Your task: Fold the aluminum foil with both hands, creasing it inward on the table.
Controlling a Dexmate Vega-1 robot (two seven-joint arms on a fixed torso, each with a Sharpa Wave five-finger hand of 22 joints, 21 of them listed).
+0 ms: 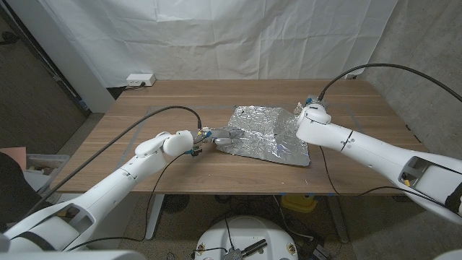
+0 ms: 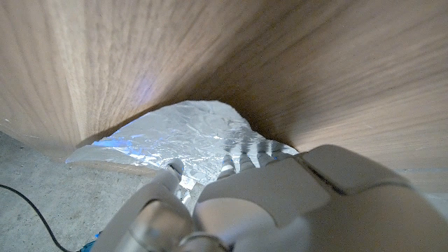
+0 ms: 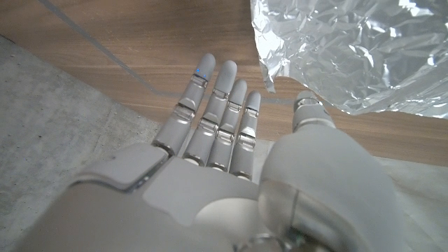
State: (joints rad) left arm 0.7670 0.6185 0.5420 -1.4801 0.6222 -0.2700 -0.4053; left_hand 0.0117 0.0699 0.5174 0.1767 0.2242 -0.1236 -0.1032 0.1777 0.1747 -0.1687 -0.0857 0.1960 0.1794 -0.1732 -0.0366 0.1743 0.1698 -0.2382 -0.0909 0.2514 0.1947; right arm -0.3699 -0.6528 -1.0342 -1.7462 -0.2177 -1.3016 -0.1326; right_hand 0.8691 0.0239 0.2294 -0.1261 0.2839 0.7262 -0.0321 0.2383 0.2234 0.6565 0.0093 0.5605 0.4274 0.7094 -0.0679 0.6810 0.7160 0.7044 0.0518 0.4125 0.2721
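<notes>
Foil: the crinkly aluminum foil (image 1: 267, 133) lies on the wooden table (image 1: 180, 101), in the middle, partly folded.
Left hand: the left hand (image 1: 216, 137) reaches in low, fingers (image 2: 227, 164) on the foil's edge; I cannot tell if it grips.
Right hand: the right hand (image 3: 224, 150) is beside the foil, fingers straight, holding nothing.
</notes>
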